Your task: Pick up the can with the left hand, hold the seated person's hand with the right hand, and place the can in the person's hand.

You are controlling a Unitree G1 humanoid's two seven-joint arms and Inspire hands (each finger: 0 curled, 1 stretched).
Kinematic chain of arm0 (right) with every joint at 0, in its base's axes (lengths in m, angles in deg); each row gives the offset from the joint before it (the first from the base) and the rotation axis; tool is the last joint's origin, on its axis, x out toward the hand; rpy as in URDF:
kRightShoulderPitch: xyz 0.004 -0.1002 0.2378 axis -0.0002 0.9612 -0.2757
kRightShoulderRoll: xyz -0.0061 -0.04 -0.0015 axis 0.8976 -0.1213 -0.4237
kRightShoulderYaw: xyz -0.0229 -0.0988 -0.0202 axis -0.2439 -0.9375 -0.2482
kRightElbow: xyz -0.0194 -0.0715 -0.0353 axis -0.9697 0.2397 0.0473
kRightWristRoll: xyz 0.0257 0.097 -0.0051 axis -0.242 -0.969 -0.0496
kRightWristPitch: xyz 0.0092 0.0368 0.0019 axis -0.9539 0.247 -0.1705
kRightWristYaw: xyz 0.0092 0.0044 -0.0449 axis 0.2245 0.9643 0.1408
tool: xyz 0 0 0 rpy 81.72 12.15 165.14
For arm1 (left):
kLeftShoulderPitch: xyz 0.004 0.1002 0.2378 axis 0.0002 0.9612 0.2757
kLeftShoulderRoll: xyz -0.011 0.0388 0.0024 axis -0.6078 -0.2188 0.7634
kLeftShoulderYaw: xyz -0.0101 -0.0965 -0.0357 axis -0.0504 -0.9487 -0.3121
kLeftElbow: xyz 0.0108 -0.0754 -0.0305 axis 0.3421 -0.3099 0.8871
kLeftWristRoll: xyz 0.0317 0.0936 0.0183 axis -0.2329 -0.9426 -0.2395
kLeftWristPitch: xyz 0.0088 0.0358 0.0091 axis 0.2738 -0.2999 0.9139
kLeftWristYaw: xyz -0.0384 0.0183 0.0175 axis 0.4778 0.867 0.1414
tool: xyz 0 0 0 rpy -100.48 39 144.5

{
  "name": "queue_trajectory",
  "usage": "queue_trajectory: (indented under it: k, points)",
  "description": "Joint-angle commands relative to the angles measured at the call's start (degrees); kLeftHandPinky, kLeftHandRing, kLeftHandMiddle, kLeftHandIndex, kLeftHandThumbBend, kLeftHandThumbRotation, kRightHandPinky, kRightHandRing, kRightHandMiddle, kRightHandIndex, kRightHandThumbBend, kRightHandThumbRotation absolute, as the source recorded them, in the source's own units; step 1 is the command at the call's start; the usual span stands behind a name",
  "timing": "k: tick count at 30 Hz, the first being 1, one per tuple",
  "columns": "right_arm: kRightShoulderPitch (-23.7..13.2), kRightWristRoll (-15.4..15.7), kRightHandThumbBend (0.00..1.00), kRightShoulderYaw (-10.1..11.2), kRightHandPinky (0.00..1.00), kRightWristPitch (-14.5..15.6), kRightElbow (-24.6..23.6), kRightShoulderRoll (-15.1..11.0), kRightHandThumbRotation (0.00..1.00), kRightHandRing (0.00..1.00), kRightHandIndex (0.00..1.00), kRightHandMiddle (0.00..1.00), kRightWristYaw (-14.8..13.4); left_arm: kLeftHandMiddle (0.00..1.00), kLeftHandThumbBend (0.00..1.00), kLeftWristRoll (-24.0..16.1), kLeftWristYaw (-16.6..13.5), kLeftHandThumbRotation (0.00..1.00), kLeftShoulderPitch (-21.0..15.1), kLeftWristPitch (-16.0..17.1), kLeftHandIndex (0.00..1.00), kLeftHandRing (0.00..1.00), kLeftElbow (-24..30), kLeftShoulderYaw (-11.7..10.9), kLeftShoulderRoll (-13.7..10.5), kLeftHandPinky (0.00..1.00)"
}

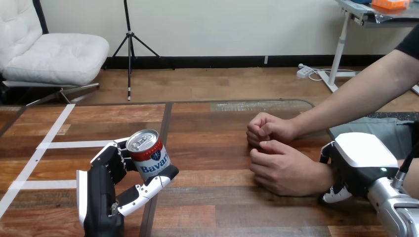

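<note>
Tally at one wooden counter point(212, 148), kind by kind

One can point(147, 153), red-banded with a silver top. Two robot hands: left robot hand point(106, 192), right robot hand point(358, 165). Two hands of one person, both at the view's right: farther person's hand point(267, 129), nearer person's hand point(281, 168). Three white tape strips point(79, 144) at the counter's left: one long and slanted, two short and crosswise.
</note>
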Motion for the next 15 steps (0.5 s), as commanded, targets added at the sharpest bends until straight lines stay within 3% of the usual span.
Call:
queue_trajectory:
  k: [1, 6, 9, 15]
  points:
    - [0.38, -1.25, 0.75, 1.83, 0.3, 0.12, -2.89, -1.48, 0.0, 0.39, 0.5, 0.48, 0.85, 0.48, 0.56, 0.28, 0.48, 0.0, -3.01, 1.84, 0.56, 0.44, 2.8, 0.6, -0.19, 0.48]
    - [0.63, -2.22, 0.77, 2.88, 0.28, 1.87, -5.2, -1.37, 0.0, 0.37, 0.49, 0.45, 3.14, 0.47, 0.55, 0.42, 0.61, 0.0, -3.13, 1.82, 0.56, 0.43, 2.49, 0.62, -0.09, 0.46]
    - [0.69, -1.61, 0.79, 2.98, 0.29, 1.35, -6.03, -1.98, 0.0, 0.38, 0.5, 0.46, 2.69, 0.47, 0.56, 0.35, 0.58, 0.0, -3.17, 1.74, 0.56, 0.42, 2.43, 0.64, 0.04, 0.46]
    - [0.79, -1.7, 0.81, 4.0, 0.29, 3.72, -9.61, -2.12, 0.0, 0.39, 0.52, 0.47, 6.06, 0.47, 0.56, 0.24, 0.41, 0.0, -2.99, 0.92, 0.55, 0.42, 2.96, 0.75, 0.48, 0.45]
